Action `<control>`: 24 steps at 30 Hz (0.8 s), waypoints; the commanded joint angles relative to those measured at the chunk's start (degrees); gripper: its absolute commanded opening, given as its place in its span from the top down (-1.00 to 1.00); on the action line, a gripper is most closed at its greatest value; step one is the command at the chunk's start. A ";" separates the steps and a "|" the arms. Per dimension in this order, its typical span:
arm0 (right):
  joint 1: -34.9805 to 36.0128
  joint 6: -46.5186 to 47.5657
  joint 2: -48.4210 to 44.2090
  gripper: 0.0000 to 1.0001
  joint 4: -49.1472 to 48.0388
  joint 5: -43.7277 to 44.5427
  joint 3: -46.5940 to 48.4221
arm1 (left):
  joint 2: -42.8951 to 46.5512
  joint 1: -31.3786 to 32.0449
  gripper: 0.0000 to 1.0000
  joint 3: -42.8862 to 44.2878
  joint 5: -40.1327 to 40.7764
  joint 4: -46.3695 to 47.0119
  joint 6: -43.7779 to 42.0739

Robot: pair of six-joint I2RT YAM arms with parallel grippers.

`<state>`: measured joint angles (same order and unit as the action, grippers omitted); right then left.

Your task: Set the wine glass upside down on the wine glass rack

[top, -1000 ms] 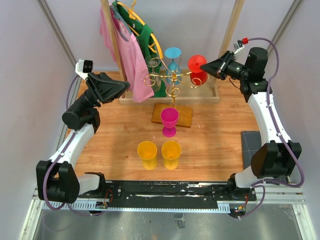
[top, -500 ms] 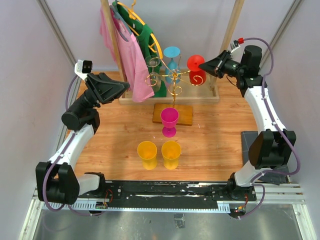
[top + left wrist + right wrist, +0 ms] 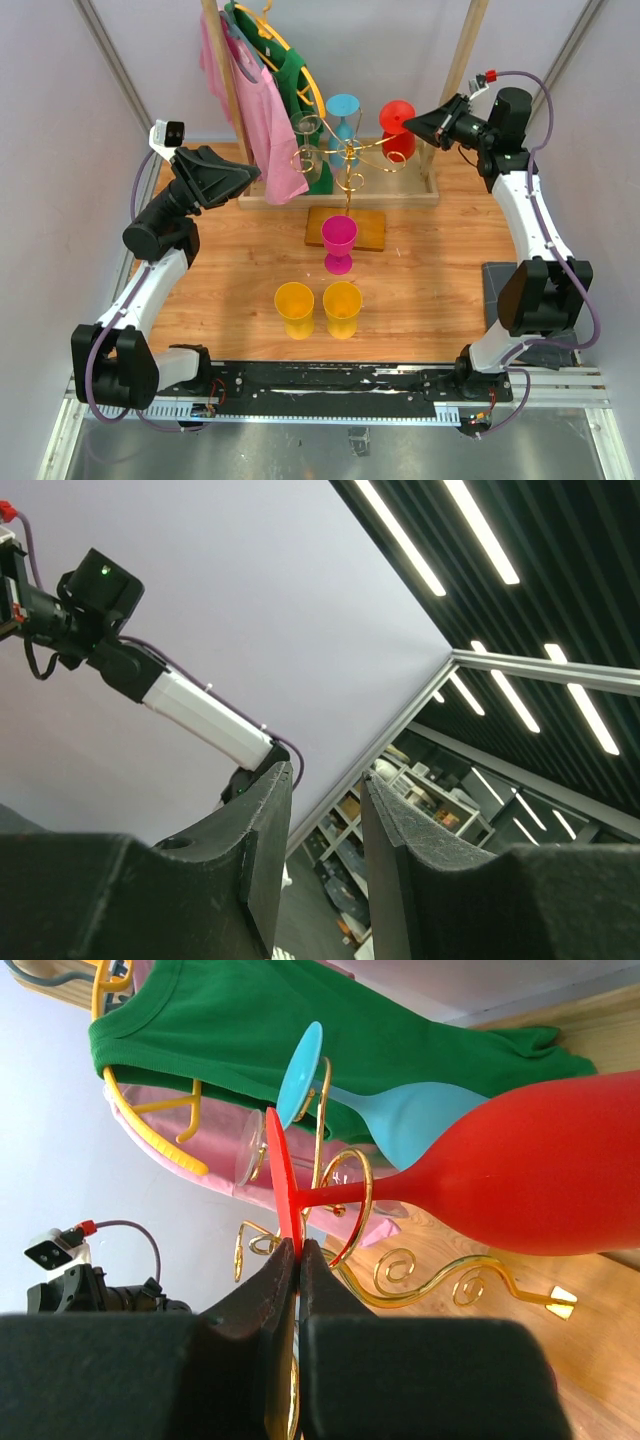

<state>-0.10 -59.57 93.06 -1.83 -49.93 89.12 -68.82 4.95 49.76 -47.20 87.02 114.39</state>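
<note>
Robot lab, data-collection cell. Two arms, left arm [image 3: 160,225] and right arm [image 3: 530,215], bolted to a black mounting rail [image 3: 340,380] at the near edge of a wooden surface [image 3: 440,270]. Pale panels [image 3: 50,150] in aluminium struts [image 3: 108,60] box it in. Staged props: yellow cups [image 3: 295,305], red wine glass [image 3: 399,143], gold wine glass rack [image 3: 348,152], clothes rail [image 3: 228,90] with shirts. Left wrist view looks past the enclosure: dark slatted ceiling, strip lights [image 3: 480,540], cluttered shelves [image 3: 425,785].

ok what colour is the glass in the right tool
The wine glass is red, clearest in the right wrist view.
</note>
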 commanded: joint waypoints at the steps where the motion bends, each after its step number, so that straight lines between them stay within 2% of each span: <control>1: -1.48 -1.35 1.64 0.98 -4.03 -0.56 2.95 | 0.67 -0.56 0.24 0.78 -0.81 4.73 -0.88; 14: 0.80 -2.85 7.75 0.97 -4.50 -2.89 8.47 | 1.12 -0.56 0.23 1.13 -1.29 3.92 -1.19; 19: 0.80 -2.31 7.58 0.68 -4.46 -2.63 7.75 | 1.70 -0.56 0.23 0.89 -1.49 3.07 -2.00; 24: 0.71 -1.69 7.80 0.59 -4.40 -2.28 7.13 | 1.74 -0.56 0.23 0.63 -1.58 3.17 -1.94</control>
<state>0.23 -62.15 100.75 -4.47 -52.36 95.20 -68.58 4.95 49.76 -47.77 86.89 113.38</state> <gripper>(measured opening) 0.189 0.384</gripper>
